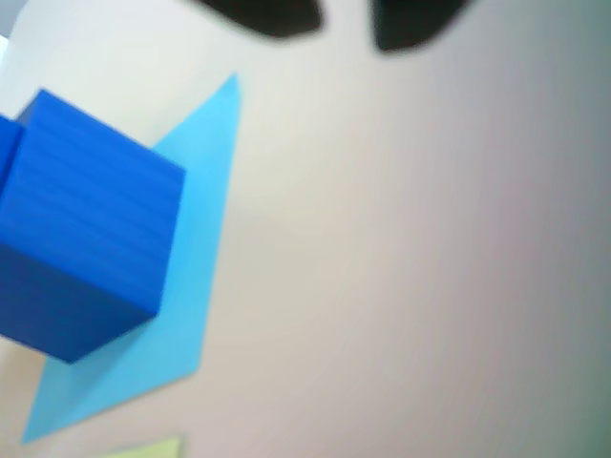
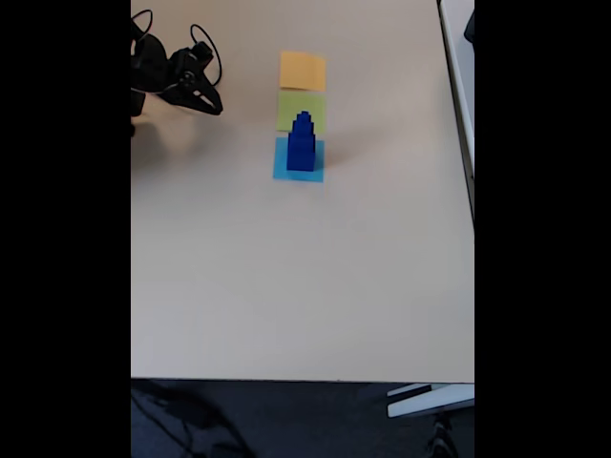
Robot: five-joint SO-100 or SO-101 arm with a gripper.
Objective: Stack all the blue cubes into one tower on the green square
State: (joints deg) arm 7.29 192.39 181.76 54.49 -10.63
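Tower (image 2: 301, 145): blue cubes stacked, biggest at base, stood on the light-blue square (image 2: 298, 170), not the green square (image 2: 302, 108).
Orange square (image 2: 303, 70): just beyond the green.
Hand (image 2: 214, 106): upper left of the bench (image 2: 305, 277) in fixed view, well apart from tower, held nothing; opening unclear.

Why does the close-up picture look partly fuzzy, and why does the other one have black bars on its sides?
In the wrist view only the gripper is soft: the big blue cube and the light-blue square have fairly clear edges, but the gripper is just two dark blobs. In the fixed view the table is sharper but far away, so the tower looks tiny; the black bars are blank picture edges.
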